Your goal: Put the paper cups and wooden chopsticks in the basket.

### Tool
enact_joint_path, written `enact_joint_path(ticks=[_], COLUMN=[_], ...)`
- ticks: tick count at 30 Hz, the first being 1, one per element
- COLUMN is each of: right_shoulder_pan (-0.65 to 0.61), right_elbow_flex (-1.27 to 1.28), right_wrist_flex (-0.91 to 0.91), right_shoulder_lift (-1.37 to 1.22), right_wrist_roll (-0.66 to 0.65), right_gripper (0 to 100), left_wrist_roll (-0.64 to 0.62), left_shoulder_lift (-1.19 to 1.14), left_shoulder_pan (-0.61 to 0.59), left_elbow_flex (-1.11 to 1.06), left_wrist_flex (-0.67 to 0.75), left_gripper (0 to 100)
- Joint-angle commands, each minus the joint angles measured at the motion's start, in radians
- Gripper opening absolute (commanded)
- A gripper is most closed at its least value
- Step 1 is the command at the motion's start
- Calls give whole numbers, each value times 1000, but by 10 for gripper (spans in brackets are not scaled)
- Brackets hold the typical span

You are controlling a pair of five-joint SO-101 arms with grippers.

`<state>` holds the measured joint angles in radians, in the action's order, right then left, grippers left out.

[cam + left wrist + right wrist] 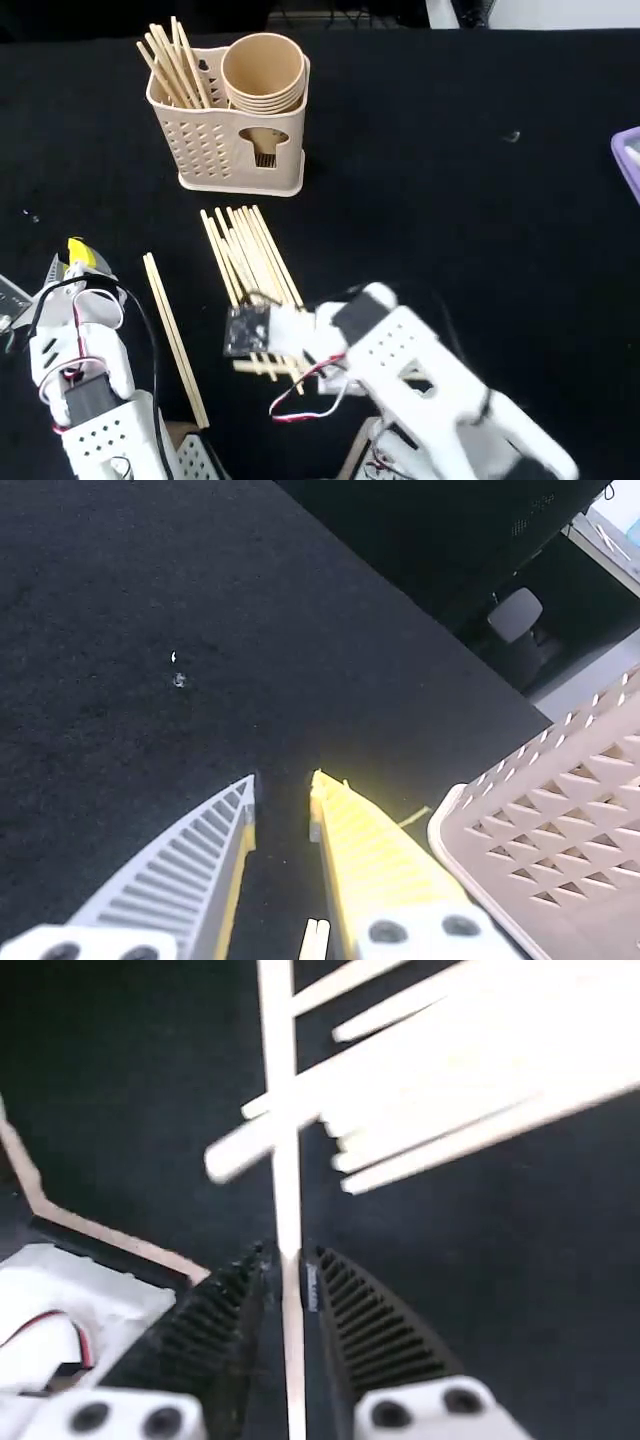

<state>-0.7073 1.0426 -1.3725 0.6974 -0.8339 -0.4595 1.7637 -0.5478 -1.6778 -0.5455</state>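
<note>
Pinching one chopstick (277, 1060), right tool (289, 1258), basket (215, 150) holding cups (263, 70)

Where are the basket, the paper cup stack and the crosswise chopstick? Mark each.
basket (205, 150), high view, front perforated wall.
paper cup stack (262, 65), high view, inside of top cup.
crosswise chopstick (277, 1060), right wrist view, mid-shaft.

- The black surface (480, 240) runs across the whole high view, dull and cloth-like.
- 1 purple container (629, 165) sits on it at the right edge, cut off by the frame.
- 1 small pale speck (512, 136) lies well apart from that container.
- 2 tiny specks (177, 672) dot the cloth in the left wrist view.
- A grey rounded object (515, 614) stands in the dark room beyond the surface's edge.
</note>
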Motion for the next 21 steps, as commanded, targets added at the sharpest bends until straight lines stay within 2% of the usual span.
enact_joint_path(ticks=[1,3,6,12,17,21], right_shoulder_pan=[63,75,75,84,83,87], right_elbow_flex=[-193,-251,-295,-262,-193,-248], right_wrist_flex=[-80,-37,144,767,1277,1416], right_shoulder_lift=[205,266,328,335,303,179], right_wrist_roll=[60,161,354,695,893,913], right_gripper=[10,10,11,11,11,11], left_wrist_roll=[-11,-11,-9,-8,-8,-8], left_shoulder_lift=[5,5,5,5,5,5], left_shoulder_pan=[-8,-8,13,25,27,27], left_elbow_flex=[-22,-22,-22,-22,-24,-24], left_wrist_flex=[23,23,21,18,20,21], left_gripper=[105,105,105,105,105,105])
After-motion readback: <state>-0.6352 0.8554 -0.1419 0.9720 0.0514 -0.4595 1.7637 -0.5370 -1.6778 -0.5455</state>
